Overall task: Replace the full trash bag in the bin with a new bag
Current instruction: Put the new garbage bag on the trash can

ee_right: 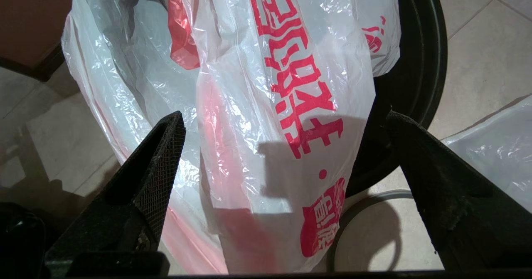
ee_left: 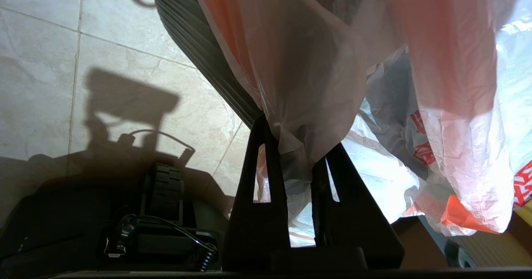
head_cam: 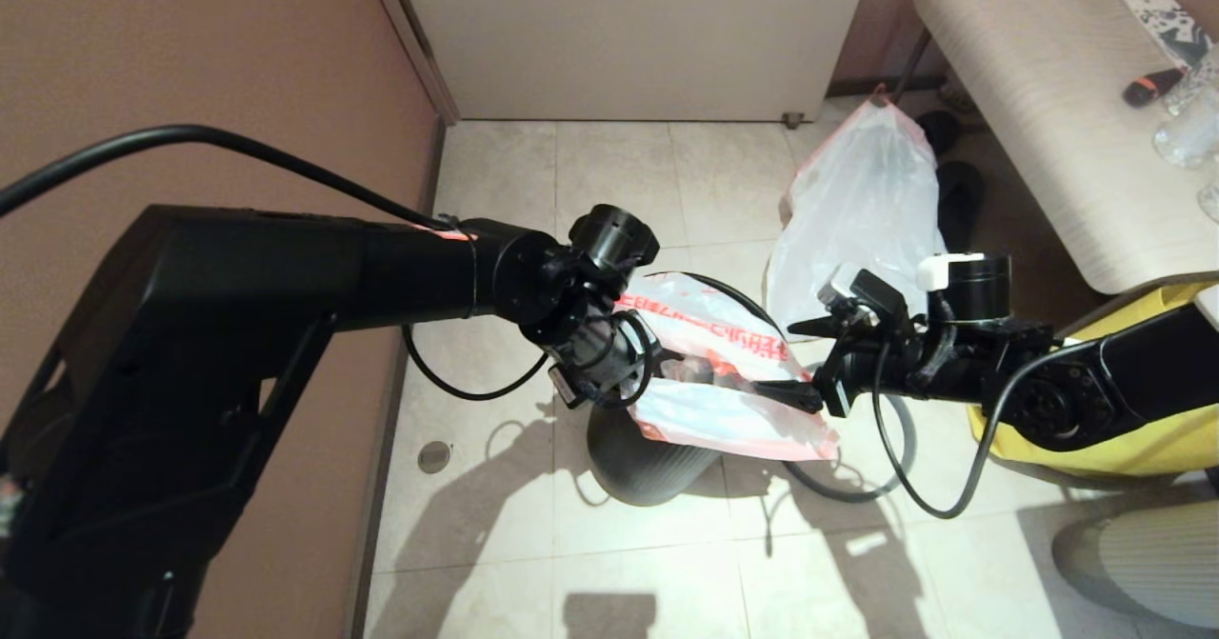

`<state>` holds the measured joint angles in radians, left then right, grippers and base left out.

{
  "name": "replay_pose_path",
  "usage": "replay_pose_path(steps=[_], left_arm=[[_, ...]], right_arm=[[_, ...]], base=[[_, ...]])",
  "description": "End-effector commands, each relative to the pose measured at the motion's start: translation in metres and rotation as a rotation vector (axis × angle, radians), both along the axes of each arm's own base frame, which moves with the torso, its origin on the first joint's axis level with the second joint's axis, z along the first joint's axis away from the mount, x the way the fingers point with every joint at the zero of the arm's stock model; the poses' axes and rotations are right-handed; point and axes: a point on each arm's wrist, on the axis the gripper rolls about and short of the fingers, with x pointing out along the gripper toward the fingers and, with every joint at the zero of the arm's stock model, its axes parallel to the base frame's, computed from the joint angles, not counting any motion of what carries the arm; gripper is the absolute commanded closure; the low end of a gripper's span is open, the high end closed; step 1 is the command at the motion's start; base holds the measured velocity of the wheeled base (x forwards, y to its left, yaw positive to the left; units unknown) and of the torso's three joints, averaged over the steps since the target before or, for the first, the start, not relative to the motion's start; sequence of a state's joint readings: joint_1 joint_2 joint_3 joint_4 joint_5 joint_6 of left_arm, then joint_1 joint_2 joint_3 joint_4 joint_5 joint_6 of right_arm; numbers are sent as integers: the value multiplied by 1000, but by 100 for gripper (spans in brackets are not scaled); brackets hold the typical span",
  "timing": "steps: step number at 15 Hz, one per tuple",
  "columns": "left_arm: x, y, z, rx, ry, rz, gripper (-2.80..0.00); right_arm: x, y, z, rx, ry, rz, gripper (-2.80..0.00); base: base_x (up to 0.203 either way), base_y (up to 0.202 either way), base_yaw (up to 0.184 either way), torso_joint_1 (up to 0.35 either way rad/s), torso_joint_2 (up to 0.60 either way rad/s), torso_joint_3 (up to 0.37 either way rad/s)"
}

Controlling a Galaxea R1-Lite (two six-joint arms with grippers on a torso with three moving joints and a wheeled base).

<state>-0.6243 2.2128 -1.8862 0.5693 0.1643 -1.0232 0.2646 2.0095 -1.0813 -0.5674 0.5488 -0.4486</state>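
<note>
New bag (head_cam: 709,372) thin, crinkled translucent white plastic with orange-red hem and red lettering, draped over my ribbed round black bin (head_cam: 648,463) on the tiled floor, my left hand (ee_left: 297,146) pinching its film, my right hand (ee_right: 282,154) spread wide beside it, bulging full trash bag (head_cam: 857,210) behind.

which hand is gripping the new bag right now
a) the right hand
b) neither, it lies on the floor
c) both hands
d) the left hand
d: the left hand is pinched shut on a fold of the new bag above the bin, while the right hand stands wide open around the bag without closing on it.
</note>
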Motion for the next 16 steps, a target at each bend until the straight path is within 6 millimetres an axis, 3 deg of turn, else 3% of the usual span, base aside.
replay_pose_path(steps=[1, 7, 13, 16], left_arm=[[-2, 2, 6, -11, -9, 4, 0], [-1, 5, 9, -15, -14, 12, 0], [-13, 9, 32, -51, -18, -6, 0], [-18, 8, 34, -54, 2, -13, 0]], right_arm=[[1, 4, -3, -1, -8, 7, -280], [-13, 5, 5, -17, -54, 29, -280], [-5, 11, -6, -25, -113, 16, -280], [3, 12, -5, -37, -173, -74, -280]], base=[[0, 0, 0, 0, 0, 0], [0, 0, 0, 0, 0, 0], [0, 0, 0, 0, 0, 0], [0, 0, 0, 0, 0, 0]])
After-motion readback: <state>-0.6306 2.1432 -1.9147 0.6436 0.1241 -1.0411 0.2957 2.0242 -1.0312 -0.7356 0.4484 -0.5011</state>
